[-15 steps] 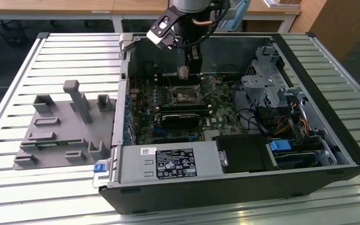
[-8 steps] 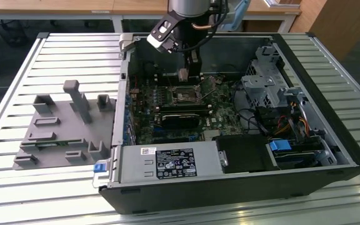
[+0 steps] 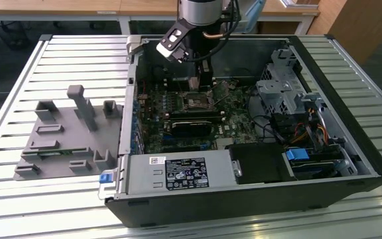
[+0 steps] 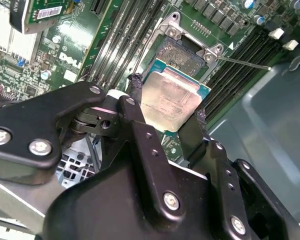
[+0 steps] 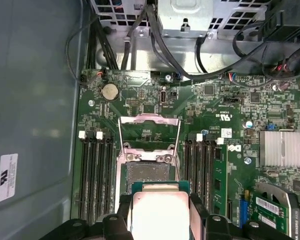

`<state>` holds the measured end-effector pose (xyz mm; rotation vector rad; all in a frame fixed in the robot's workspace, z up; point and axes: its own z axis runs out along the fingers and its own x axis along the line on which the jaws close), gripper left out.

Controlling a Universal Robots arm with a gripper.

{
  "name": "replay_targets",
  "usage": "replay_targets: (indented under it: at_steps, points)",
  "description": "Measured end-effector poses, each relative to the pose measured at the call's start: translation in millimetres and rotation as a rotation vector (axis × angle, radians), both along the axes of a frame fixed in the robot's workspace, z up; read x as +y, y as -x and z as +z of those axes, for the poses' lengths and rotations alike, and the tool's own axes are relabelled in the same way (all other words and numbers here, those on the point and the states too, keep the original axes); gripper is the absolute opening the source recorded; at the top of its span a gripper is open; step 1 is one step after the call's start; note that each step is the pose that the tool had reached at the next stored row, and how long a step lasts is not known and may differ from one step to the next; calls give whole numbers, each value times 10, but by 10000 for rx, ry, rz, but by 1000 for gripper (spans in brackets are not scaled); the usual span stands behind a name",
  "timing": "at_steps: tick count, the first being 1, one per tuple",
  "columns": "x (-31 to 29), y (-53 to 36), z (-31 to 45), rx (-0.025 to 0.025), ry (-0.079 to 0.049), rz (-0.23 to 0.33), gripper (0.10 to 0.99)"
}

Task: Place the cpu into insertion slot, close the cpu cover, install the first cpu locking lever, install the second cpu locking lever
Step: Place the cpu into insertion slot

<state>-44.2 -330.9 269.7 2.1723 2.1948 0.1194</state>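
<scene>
My gripper (image 4: 167, 100) is shut on the cpu (image 4: 171, 104), a flat square chip with a silvery-tan top, its black fingers (image 4: 136, 107) pressing two opposite edges. In the first wrist view the cpu (image 5: 159, 212) hangs just above and slightly off the insertion slot (image 5: 149, 172), whose dark contact field lies bare. The cpu cover (image 5: 150, 119), a thin metal frame, stands swung open at the slot's far side. A thin wire locking lever (image 4: 245, 63) sticks out beside the slot (image 4: 182, 52). In the exterior view the gripper (image 3: 206, 79) reaches down into the case over the slot (image 3: 196, 102).
Black memory slots (image 5: 95, 175) flank the socket on both sides. A finned heatsink (image 5: 280, 147) and cable bundles (image 5: 155, 40) lie nearby. The open computer case (image 3: 350, 149) walls the board in. A grey parts fixture (image 3: 65, 134) sits at the exterior view's left on the slatted table.
</scene>
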Motion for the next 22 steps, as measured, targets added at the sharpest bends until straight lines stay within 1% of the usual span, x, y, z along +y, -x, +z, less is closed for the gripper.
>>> replay_targets:
  at_steps: [6, 17, 22]
  points:
    - [0, 0, -40, 0, 1, -1, 541]
    - [19, 0, -227, 1, 1, -5, 541]
    - [21, 0, -271, 1, 1, -5, 541]
